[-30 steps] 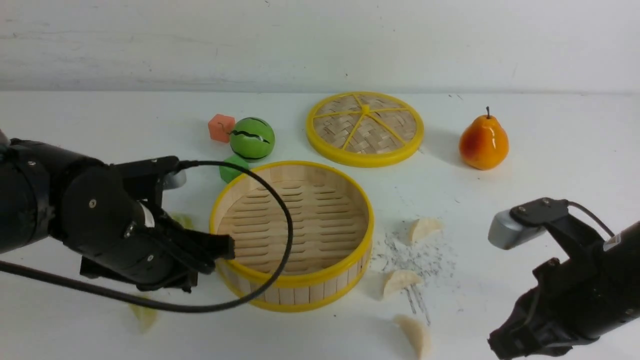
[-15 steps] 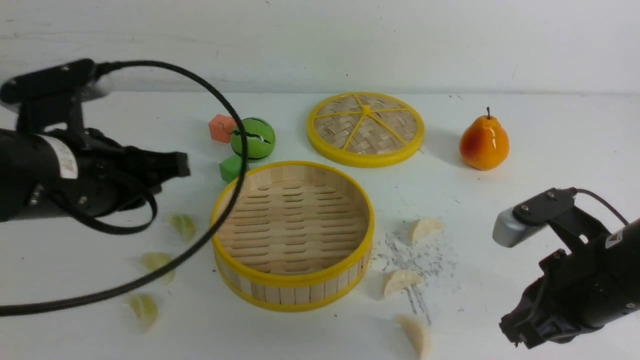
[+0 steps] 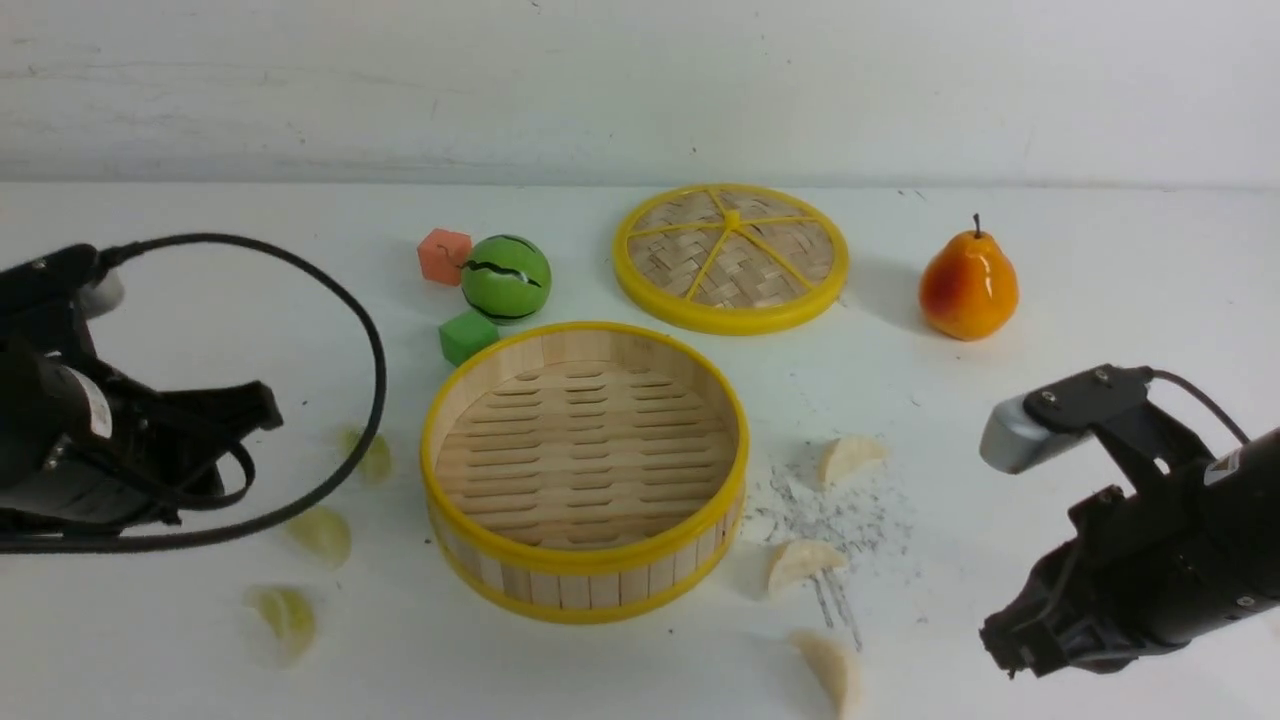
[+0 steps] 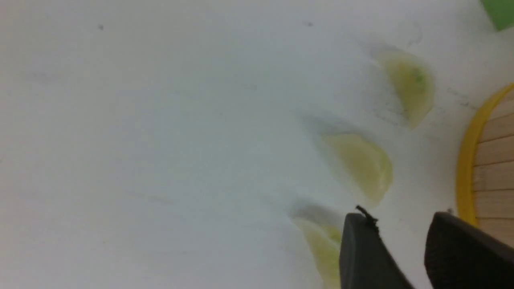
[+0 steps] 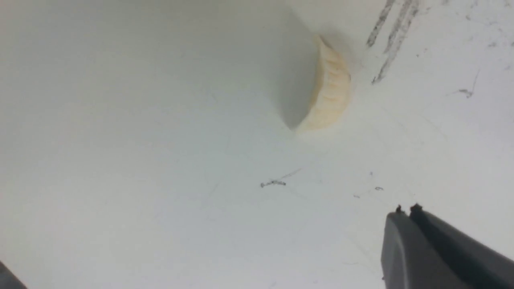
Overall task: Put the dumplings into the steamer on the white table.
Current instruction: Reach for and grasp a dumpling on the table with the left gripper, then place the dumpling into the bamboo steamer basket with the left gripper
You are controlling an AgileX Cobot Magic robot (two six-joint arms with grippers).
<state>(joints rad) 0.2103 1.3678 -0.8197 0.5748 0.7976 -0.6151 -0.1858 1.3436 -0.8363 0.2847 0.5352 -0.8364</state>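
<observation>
The jaws of the left gripper (image 4: 399, 224) are seen parted, with bare table between them and nothing held. The jaws of the right gripper (image 5: 406, 212) are pressed together and empty. No dumpling is touched by either.

Just beyond the left fingertips, three pale green dumplings (image 4: 361, 164) are laid in a row on the white table (image 3: 1100, 300), to the left of the steamer (image 3: 585, 590). One of them is partly hidden by a fingertip in the left wrist view. Three cream dumplings (image 3: 800, 562) are scattered to the steamer's right, the closest of them near the right gripper. Nothing is found inside the steamer, so all six are judged to be left to move.

The dumplings are expected to be light and smooth-skinned. They may therefore be pushed along the table, or squeezed out sideways, by a careless pinch. Each is best taken across its plump middle, with one finger on each broad face, and not by the thin pointed ends. Whether they are soft or rigid cannot be told.
</observation>
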